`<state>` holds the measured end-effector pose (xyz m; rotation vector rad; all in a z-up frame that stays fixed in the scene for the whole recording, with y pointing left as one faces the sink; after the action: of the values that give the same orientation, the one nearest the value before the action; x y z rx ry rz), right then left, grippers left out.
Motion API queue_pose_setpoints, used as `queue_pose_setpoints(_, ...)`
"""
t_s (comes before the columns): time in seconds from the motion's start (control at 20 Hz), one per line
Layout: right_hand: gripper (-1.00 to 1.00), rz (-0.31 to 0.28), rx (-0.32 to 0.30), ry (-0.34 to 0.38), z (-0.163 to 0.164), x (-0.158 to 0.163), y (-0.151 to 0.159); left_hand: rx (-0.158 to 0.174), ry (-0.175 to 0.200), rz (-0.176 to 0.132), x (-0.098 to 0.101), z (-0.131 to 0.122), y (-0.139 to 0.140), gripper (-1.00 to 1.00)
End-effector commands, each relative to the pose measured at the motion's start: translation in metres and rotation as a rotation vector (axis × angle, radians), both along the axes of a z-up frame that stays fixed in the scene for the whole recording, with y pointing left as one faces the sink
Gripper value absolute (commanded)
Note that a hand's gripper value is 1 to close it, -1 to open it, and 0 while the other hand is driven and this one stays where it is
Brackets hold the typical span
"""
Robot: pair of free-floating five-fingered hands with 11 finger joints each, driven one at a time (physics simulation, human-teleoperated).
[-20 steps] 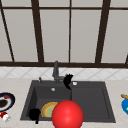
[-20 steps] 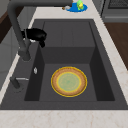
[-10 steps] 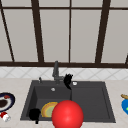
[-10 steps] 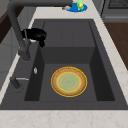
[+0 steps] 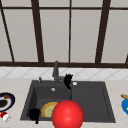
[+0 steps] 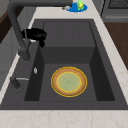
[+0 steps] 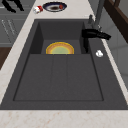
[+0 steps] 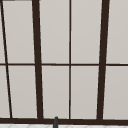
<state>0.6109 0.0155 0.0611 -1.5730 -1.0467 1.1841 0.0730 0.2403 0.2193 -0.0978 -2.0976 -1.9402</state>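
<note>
Two black hands hang at the sink (image 5: 90,100): the right hand (image 5: 68,80), stretched flat and holding nothing, hovers just beside the faucet (image 5: 55,70), behind and to the right of the yellow plate (image 6: 69,81), while the left hand (image 5: 34,114) idles nearer the front rim.

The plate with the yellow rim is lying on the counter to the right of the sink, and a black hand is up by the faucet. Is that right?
Not quite. The plate lies flat on the bottom of the sink, in its deeper basin, as the left side view shows. The rest stands: the right hand is up by the faucet.
</note>
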Motion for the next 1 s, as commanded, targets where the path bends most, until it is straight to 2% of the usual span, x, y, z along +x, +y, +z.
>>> queue_pose_setpoints(0.0,-1.00,0.057,0.000,0.033,-0.005,0.005,0.019,0.000,0.000,0.000,0.000,0.000,0.000,0.00)
queue_pose_setpoints(0.2,-1.00,0.009,0.000,0.006,-0.006,0.009,0.024,0.000,0.000,0.000,0.000,0.000,0.000,0.00)
queue_pose_setpoints(0.3,-1.00,-0.052,-0.003,-0.009,-0.003,0.006,0.016,0.000,0.000,0.000,0.000,0.000,0.000,0.00)
queue_pose_setpoints(0.35,-1.00,-0.101,0.001,-0.013,-0.001,0.006,0.009,0.000,0.000,0.000,0.000,0.000,0.000,0.00)
queue_pose_setpoints(0.45,-1.00,-0.069,0.003,-0.016,-0.001,0.003,0.006,0.000,0.000,0.000,0.000,0.000,0.000,0.00)
queue_pose_setpoints(0.65,-1.00,-0.072,0.001,-0.019,-0.001,0.003,0.012,0.000,0.000,0.000,0.000,0.000,0.000,0.00)
queue_pose_setpoints(0.8,-1.00,-0.053,0.080,-0.029,0.006,0.001,0.012,0.000,0.000,0.000,0.000,0.000,0.000,0.00)
queue_pose_setpoints(0.95,-1.00,-0.034,0.111,-0.024,0.011,0.011,0.015,0.000,0.000,0.000,0.000,0.000,0.000,0.00)
